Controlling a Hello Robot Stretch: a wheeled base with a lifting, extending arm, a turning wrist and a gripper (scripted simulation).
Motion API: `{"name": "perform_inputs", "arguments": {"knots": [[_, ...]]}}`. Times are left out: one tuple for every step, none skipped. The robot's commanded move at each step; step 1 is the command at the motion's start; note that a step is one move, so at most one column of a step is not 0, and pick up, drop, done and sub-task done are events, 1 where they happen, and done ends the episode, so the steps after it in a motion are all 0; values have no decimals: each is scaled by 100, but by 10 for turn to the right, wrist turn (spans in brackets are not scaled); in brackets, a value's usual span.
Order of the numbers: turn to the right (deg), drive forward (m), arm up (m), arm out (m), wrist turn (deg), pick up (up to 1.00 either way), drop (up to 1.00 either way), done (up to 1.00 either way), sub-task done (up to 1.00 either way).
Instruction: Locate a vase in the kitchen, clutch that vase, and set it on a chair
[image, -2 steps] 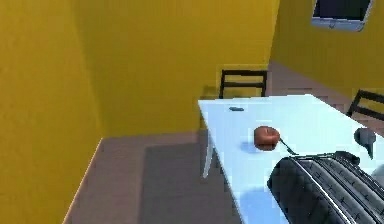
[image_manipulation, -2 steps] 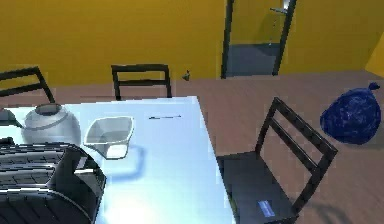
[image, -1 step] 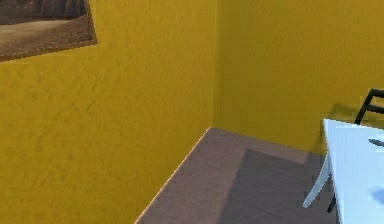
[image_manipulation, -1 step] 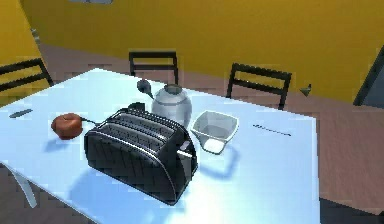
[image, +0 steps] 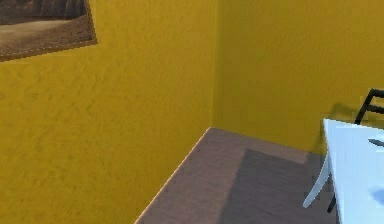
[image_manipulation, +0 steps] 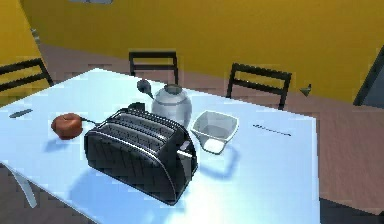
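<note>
- A black toaster (image_manipulation: 135, 150) stands on the white table (image_manipulation: 290, 170), with a silver vase (image_manipulation: 170, 103) just behind it.
- A dark chair (image_manipulation: 259, 82) stands at the table's far edge.
- The gripper's state: I cannot tell.

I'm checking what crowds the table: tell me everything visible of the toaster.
The toaster is a glossy black, metal-looking box with long slots on top and a lever at one end. It stands upright and skewed on the white table, in front of a grey vase; only the tabletop plainly touches it.
</note>
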Motion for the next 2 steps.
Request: {"name": "perform_inputs", "arguments": {"knots": [[0,0,38,0,0,0,0,0,0],[0,0,0,42,0,0,0,0,0]]}}
